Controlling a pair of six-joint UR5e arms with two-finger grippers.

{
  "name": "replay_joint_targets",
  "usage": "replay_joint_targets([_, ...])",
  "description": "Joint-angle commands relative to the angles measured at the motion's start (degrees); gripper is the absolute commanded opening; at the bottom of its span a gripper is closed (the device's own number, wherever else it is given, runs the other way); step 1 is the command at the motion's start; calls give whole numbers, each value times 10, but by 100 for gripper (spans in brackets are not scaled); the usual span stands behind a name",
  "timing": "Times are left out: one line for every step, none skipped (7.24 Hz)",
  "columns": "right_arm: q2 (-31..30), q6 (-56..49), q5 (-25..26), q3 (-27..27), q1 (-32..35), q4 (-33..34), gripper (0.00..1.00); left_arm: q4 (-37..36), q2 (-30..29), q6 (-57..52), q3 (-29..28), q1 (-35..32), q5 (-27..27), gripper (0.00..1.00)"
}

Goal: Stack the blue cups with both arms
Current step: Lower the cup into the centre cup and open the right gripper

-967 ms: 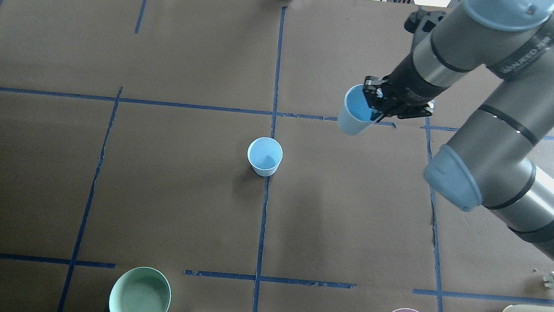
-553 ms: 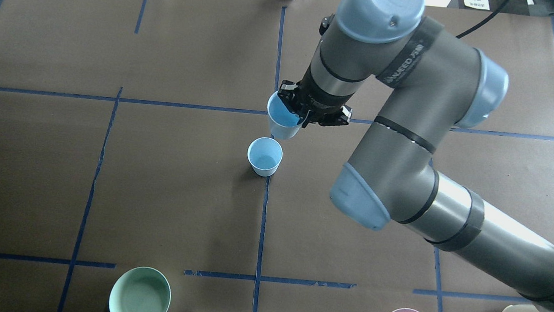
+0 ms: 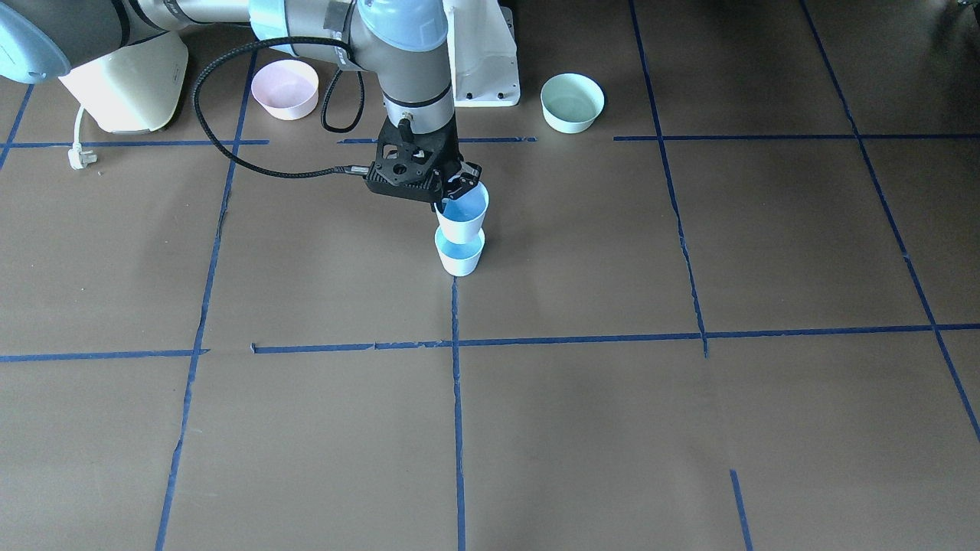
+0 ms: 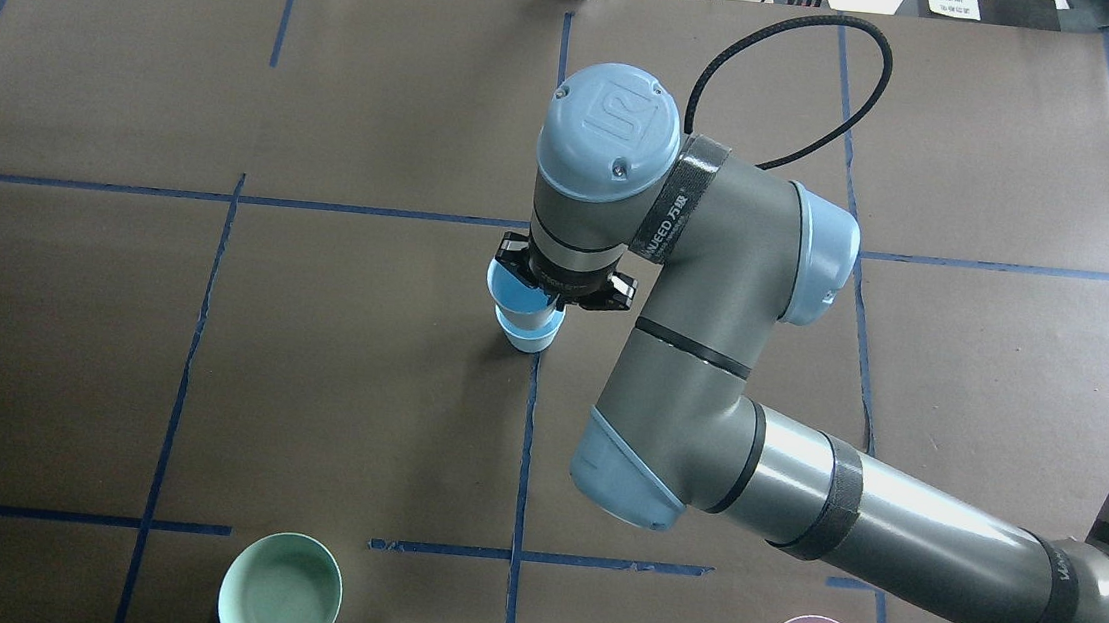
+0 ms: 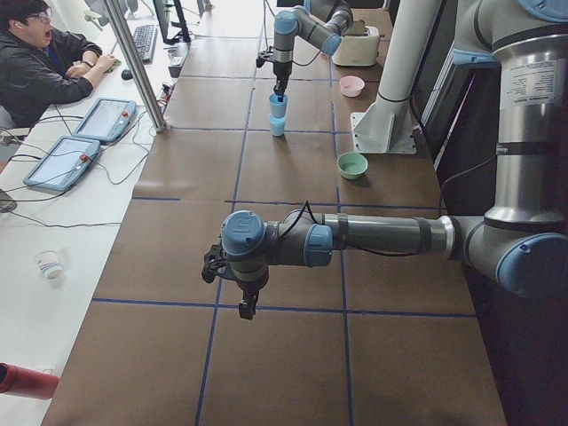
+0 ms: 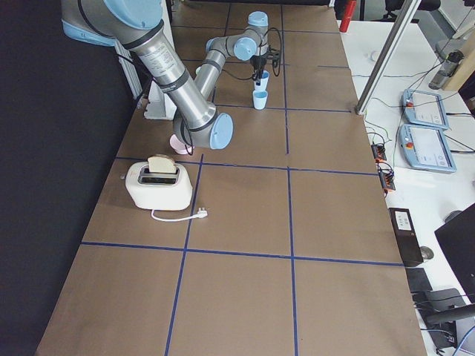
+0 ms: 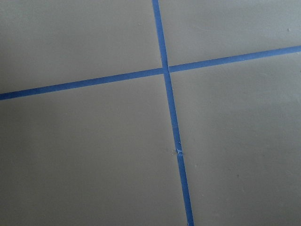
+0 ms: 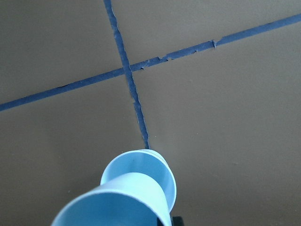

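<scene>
A: Item 1, held cup [image 3: 462, 210]. Location?
B: Upright in the jaws of the right arm [image 4: 716, 296], which are clenched on its rim, 1 finger inside and 1 outside. Its base is at the mouth of item 2, the standing cup [image 3: 459, 259], on the worktop [image 3: 689, 428] at the centre tape line [image 3: 455, 329]. I judge it not yet seated, and I cannot tell whether the 2 touch.
A: Item 3, left arm [image 5: 382, 235]?
B: Over the worktop's left end, well apart from both cups. I cannot tell how its jaws stand.
A: Hazards?
B: 1: an off-centre descent, so the base catches the lower rim and tips or shoves a light, unbraced cup. 2: release too high, so the upper cup drops crooked and jams or topples. 3: the inner finger drags the pair up on withdrawal.
</scene>
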State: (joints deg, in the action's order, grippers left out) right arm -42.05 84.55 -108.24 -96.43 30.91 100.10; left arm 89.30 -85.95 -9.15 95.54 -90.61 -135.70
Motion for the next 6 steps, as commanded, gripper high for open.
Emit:
replay_joint_targets([-4,0,4,5,-2,-1,0,1,0,0,0,0,0,100])
replay_joint_targets([-5,0,3,5,-3,-1,0,0,0,0,0,0,0,100])
replay_joint_targets([-7,-2,3,5,-3,-2,87,1,0,0,0,0,0,100])
replay_joint_targets([-13,1,10,5,-9,-11,100,1,0,0,0,0,0,100])
replay_joint_targets([-14,0,11,5,-9,-16,100,0,0,0,0,0,-1,100])
replay_joint_targets([-15,-5,11,2,-7,-17,100,0,0,0,0,0,-1,100])
